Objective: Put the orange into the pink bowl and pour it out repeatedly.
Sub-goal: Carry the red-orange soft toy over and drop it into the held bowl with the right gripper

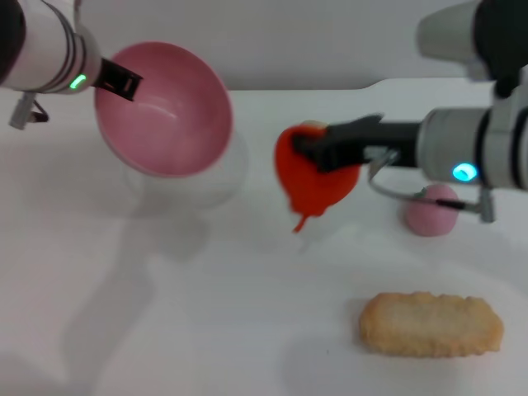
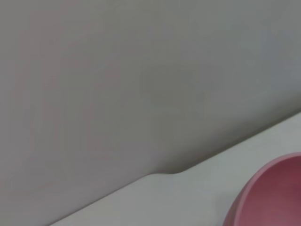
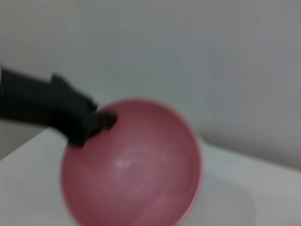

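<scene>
My left gripper [image 1: 124, 84] is shut on the rim of the pink bowl [image 1: 165, 111] and holds it lifted and tilted, its empty inside facing the right arm. The bowl also shows in the right wrist view [image 3: 136, 165], with the left gripper [image 3: 96, 123] on its rim, and at the edge of the left wrist view [image 2: 273, 197]. My right gripper [image 1: 307, 150] is shut on the orange [image 1: 318, 181] and holds it in the air to the right of the bowl, stem hanging down.
A small pink peach-like fruit [image 1: 433, 210] lies on the white table [image 1: 206, 313] under the right arm. A beige biscuit [image 1: 431, 324] lies near the front right. A grey wall stands behind the table.
</scene>
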`<state>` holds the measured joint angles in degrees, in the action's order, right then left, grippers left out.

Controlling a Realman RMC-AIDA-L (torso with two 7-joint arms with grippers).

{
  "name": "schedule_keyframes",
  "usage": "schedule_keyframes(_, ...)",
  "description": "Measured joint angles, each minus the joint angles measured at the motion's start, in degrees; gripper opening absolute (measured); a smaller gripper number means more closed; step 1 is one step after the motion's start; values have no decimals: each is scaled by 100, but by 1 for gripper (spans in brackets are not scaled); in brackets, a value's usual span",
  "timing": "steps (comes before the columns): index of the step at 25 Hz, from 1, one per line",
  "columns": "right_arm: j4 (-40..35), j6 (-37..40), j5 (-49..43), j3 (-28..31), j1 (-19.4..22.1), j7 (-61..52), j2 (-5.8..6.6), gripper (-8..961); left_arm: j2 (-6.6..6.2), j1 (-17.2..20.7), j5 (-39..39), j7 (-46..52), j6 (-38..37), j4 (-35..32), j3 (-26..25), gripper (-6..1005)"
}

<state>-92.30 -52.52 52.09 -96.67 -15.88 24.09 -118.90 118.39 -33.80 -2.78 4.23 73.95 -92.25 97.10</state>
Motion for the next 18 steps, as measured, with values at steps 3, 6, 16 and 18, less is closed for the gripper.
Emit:
schedule_keyframes(3, -336, -126, -174, 199, 111, -52, -6, 66, -1, -2, 346, 21, -187, 10, 222, 46)
schedule_keyframes(6, -699, -245, -227, 338, 220, -71, -11, 60, -1, -15, 526, 22, -318, 52, 434, 46)
schedule_keyframes(16, -1447, -373, -629, 123, 120, -369, -5, 58, 25, -317, 987, 144, -565, 316, 1018, 46)
schedule_keyframes(18, -1391, -362, -630, 93, 103, -370, -3, 59, 26, -323, 1016, 145, -577, 311, 1036, 46)
